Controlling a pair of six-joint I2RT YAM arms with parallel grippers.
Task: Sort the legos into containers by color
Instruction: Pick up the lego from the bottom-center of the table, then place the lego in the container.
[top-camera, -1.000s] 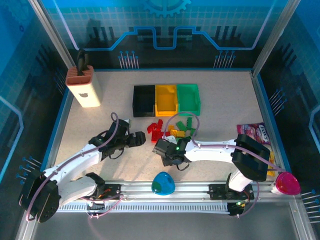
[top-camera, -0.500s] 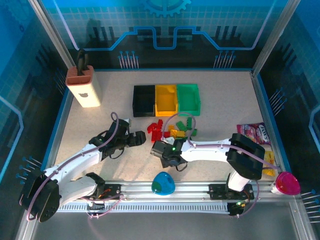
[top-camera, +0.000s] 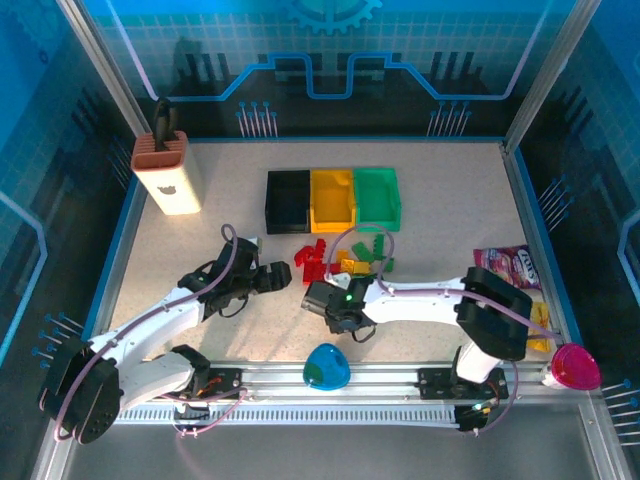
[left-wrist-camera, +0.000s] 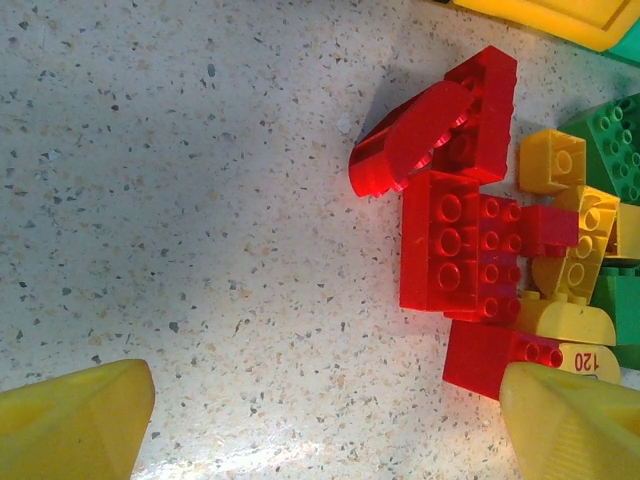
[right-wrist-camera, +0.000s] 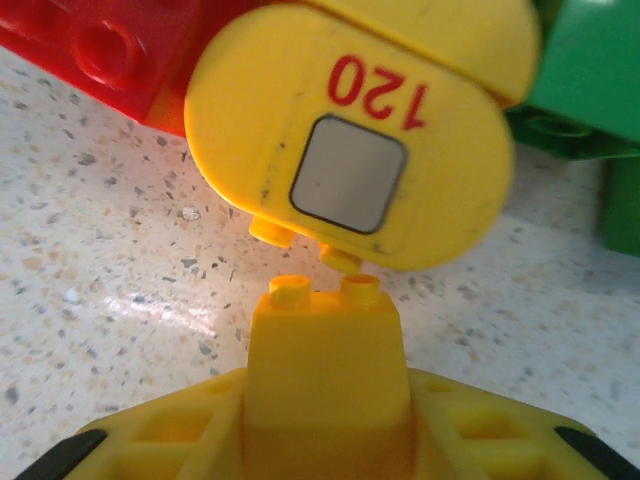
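The legos lie heaped on the speckled surface just on the near side of the containers: glossy studded plastic in red, yellow and green. Straight ahead of the right tool, almost touching its tip, sits a smooth round-ended yellow piece printed 120, its long axis across the reach. That tool is closed, holding a yellow studded brick. The left tool, fingers spread wide and empty, waits near-left of the containers, with the red bricks ahead to its right.
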